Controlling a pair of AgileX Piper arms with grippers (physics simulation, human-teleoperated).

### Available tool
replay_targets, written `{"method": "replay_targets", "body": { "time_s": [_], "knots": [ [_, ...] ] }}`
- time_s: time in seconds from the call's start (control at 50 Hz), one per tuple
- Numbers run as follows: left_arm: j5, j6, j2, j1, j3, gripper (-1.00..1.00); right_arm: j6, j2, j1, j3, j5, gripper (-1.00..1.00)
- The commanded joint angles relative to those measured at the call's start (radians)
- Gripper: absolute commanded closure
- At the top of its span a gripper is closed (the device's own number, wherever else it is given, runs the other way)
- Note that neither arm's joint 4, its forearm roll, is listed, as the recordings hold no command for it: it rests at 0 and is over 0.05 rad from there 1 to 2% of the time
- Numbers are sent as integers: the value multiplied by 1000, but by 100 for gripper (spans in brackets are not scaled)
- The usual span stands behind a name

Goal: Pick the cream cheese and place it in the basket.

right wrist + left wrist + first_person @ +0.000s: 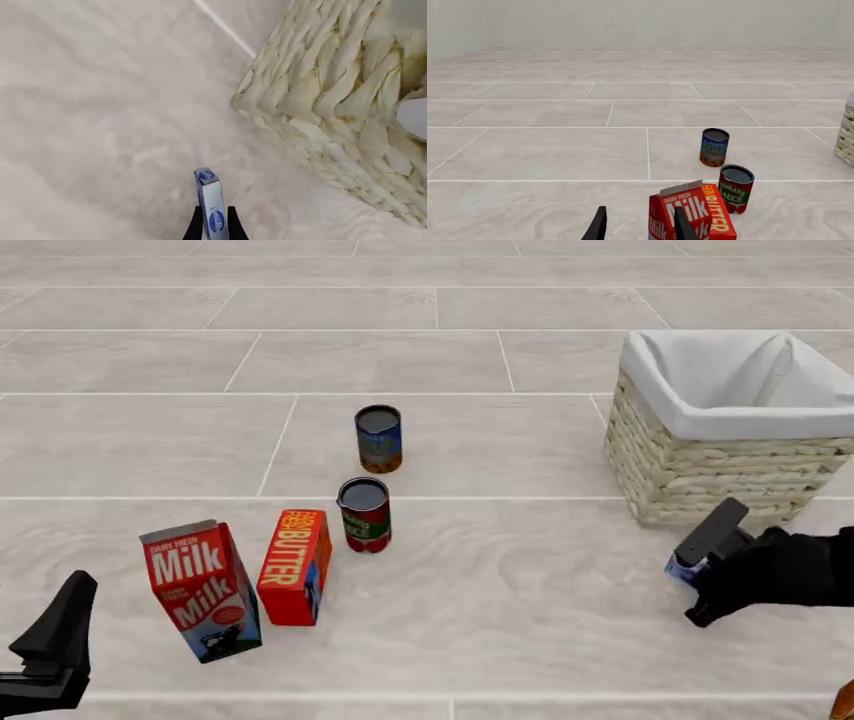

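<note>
The cream cheese (209, 195), a small flat pale blue-grey box with a dark blue oval label, stands edge-on between the fingers of my right gripper (212, 226). In the front view the right gripper (701, 577) is shut on the cream cheese (679, 567), just in front of the basket (721, 475) and below its rim. The woven wicker basket has a white cloth lining; its wall (320, 100) takes up the upper right of the right wrist view. My left gripper (54, 640) is open and empty at the front left, near the milk carton (200, 590).
A red milk carton (677, 215) and an orange-red butter box (296, 565) lie at the front left. A tomato sauce can (364, 514) and a blue can (379, 439) stand behind them. The basket's edge (847, 135) shows in the left wrist view.
</note>
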Motion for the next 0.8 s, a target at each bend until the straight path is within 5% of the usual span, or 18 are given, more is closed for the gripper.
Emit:
{"method": "replay_targets", "body": {
  "time_s": [0.02, 0.44, 0.6, 0.66, 0.74, 0.8],
  "knots": [
    [0, 0, 0, 0, 0, -100, -19, -44, 16, 45, 4, 100],
    [0, 0, 0, 0, 0, -100, -65, -503, 76, 136, 229, 100],
    [0, 0, 0, 0, 0, -100, -20, -766, 152, 112, 443, 100],
    [0, 0, 0, 0, 0, -100, 55, -854, 200, 69, 520, 100],
    [0, 0, 0, 0, 0, -100, 69, -906, 208, 55, 552, 100],
    [0, 0, 0, 0, 0, -100, 134, -956, 245, 20, 603, 100]
  ]
}}
